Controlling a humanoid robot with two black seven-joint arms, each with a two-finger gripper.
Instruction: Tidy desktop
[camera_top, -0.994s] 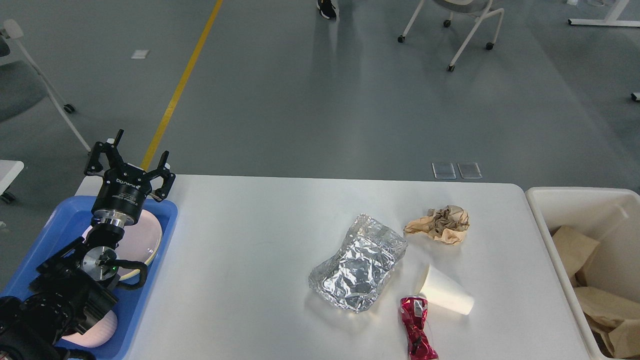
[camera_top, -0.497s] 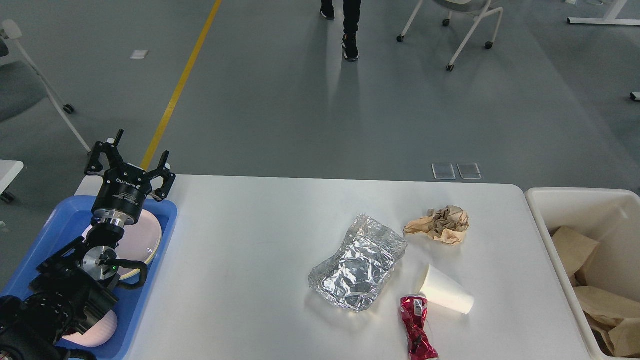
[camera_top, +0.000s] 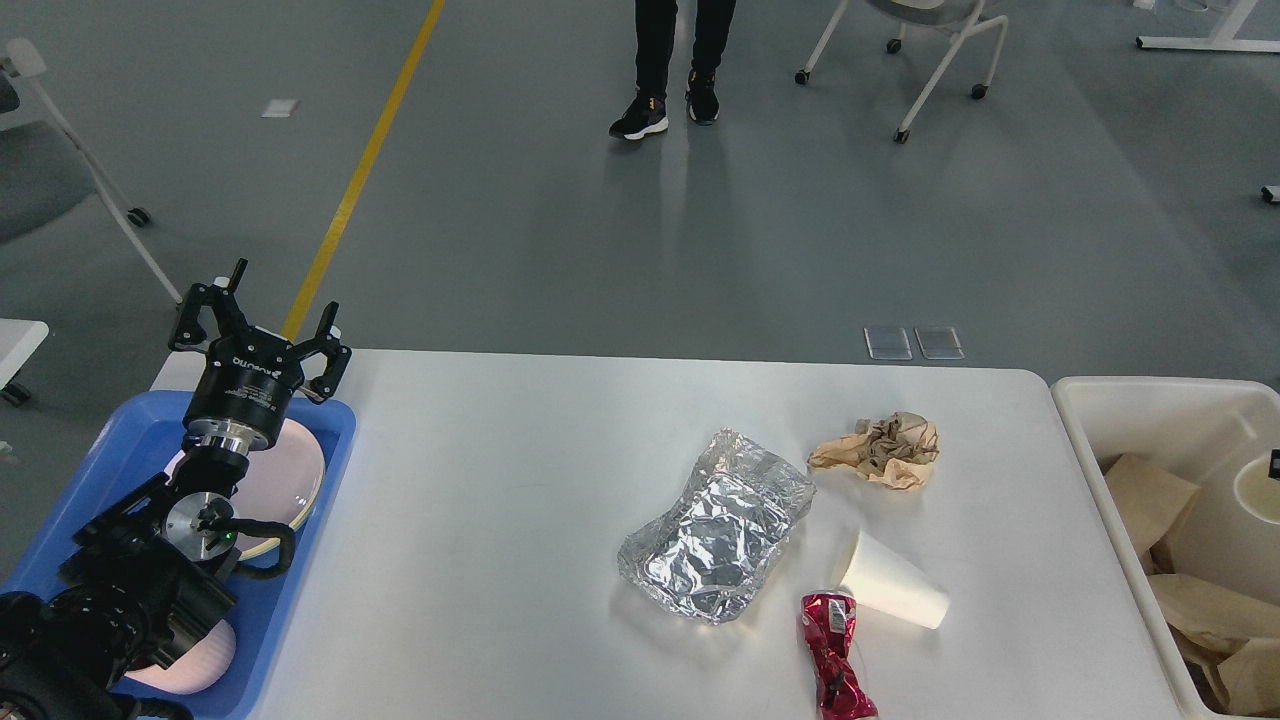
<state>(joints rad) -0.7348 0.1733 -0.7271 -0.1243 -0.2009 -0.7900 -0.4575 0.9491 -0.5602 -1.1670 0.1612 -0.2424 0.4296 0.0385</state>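
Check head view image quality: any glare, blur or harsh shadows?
Head view: sharp throughout, no motion blur. Foil wrapper shows bright specular glints. Floor is glossy, with soft reflections under the person's shoes. Desktop is evenly lit, shadows faint. Left tool is crisp, fingers apart.

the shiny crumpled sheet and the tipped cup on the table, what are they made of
The sheet looks like aluminium foil: silvery, mirror-bright, with sharp creases. The cup, lying on its side, looks like paper: matte white with a thin rolled rim, though thin plastic cannot be ruled out.
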